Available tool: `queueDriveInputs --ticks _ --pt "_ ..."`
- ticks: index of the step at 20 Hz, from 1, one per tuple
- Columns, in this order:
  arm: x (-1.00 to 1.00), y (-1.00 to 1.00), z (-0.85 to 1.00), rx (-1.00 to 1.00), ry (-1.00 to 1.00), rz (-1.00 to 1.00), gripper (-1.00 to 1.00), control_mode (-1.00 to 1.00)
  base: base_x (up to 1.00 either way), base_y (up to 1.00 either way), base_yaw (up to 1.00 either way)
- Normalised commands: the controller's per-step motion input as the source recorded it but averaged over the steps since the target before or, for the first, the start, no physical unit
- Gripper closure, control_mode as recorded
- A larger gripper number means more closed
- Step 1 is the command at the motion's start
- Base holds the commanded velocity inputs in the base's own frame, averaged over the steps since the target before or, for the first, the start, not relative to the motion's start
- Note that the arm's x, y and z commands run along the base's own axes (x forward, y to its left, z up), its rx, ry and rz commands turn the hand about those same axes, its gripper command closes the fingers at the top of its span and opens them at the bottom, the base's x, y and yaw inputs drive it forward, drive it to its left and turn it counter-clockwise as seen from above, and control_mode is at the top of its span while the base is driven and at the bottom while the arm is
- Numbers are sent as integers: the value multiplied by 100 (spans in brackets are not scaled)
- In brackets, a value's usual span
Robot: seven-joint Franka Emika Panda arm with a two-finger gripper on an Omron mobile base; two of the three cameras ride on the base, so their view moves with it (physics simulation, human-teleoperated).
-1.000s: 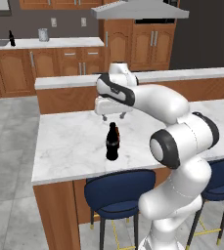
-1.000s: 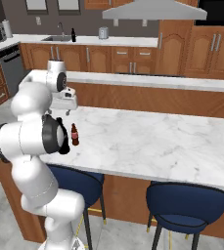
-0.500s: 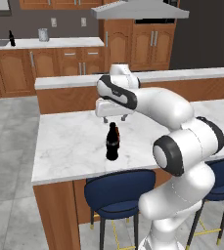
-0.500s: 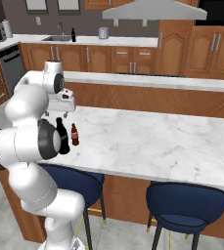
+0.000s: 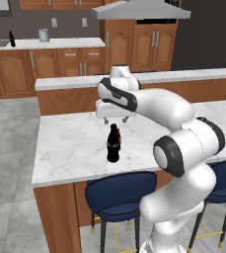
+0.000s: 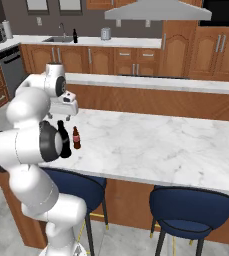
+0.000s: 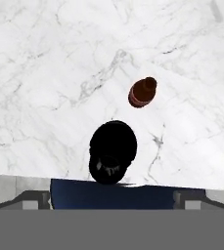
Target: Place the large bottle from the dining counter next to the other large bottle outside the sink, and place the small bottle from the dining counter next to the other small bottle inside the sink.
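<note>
Lg bottle [image 5: 113, 144] under open tool [image 5: 113, 117]

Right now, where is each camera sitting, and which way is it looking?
Left base view: behind the arm on its left, facing the dining counter; the white arm rises lower right, open gripper above the large bottle.
Right base view: behind on its right; arm lower left, small bottle beside it.
Hand view: on the hand, looking straight down at both bottles' tops.
All share the two bottles on the marble.

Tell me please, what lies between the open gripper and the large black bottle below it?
Nothing: in the left base view the gripper hangs just above the large bottle, with only air between.
</note>
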Motion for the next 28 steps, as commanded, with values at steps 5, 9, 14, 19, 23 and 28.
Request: queueDriveInputs --ticks 5,9,14,19,23,28 --pt "0 0 0 -4 4 -14 -100 -100 0 0 0" --pt "0 0 0 0 2 -2 -100 -100 0 0 0" --pt "15 0 -5 -2 0 0 -100 -100 0 0 0" --pt "16 0 -4 0 0 0 -100 -100 0 0 0" --pt "0 0 0 0 0 0 -100 -100 0 0 0" --pt "-2 0 -6 0 0 0 -100 -100 0 0 0"
